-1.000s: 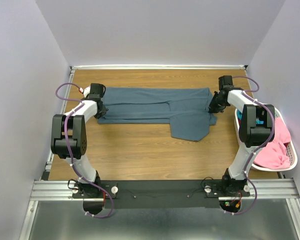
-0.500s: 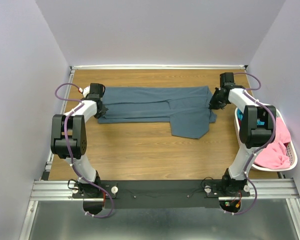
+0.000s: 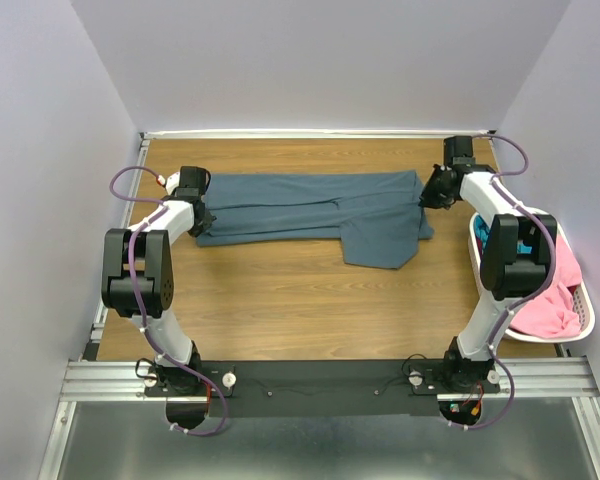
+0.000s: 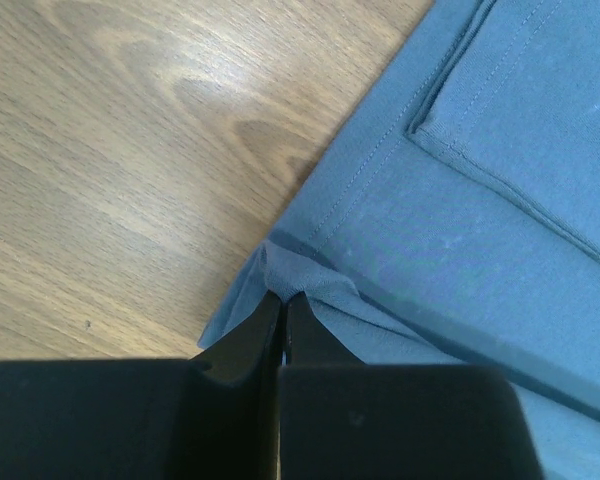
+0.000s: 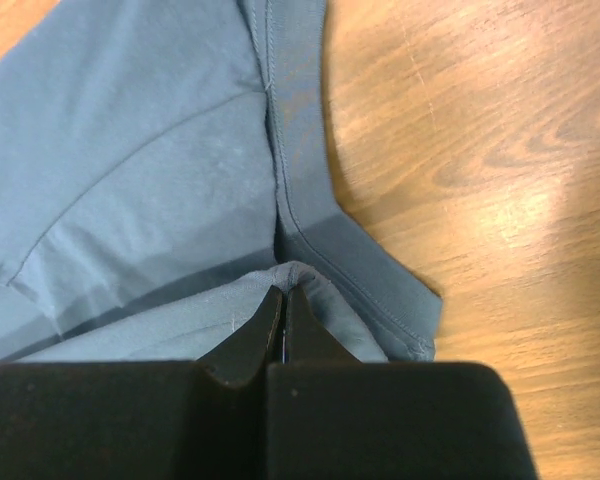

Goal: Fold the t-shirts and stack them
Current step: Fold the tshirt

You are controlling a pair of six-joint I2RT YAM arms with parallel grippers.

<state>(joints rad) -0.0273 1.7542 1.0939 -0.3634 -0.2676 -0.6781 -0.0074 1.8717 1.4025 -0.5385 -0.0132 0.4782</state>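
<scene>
The slate blue-grey t-shirt (image 3: 310,207) lies stretched sideways across the far half of the table, partly folded, with a flap hanging toward me at its right. My left gripper (image 3: 202,215) is shut on the shirt's left edge (image 4: 300,280). My right gripper (image 3: 428,196) is shut on the shirt's right edge (image 5: 295,272), pinching a small ridge of cloth. The pink t-shirt (image 3: 550,300) lies bunched in the white basket (image 3: 584,322) at the right. A bit of the teal t-shirt (image 3: 508,236) shows at the basket's far end.
The wooden table (image 3: 280,300) has a raised rail along its far edge (image 3: 320,133). Purple-grey walls close in on three sides. The basket stands against the right wall beside my right arm. Purple cables loop off both arms.
My right gripper has moved up and slightly farther away with the shirt's right edge. My left gripper has stayed in place.
</scene>
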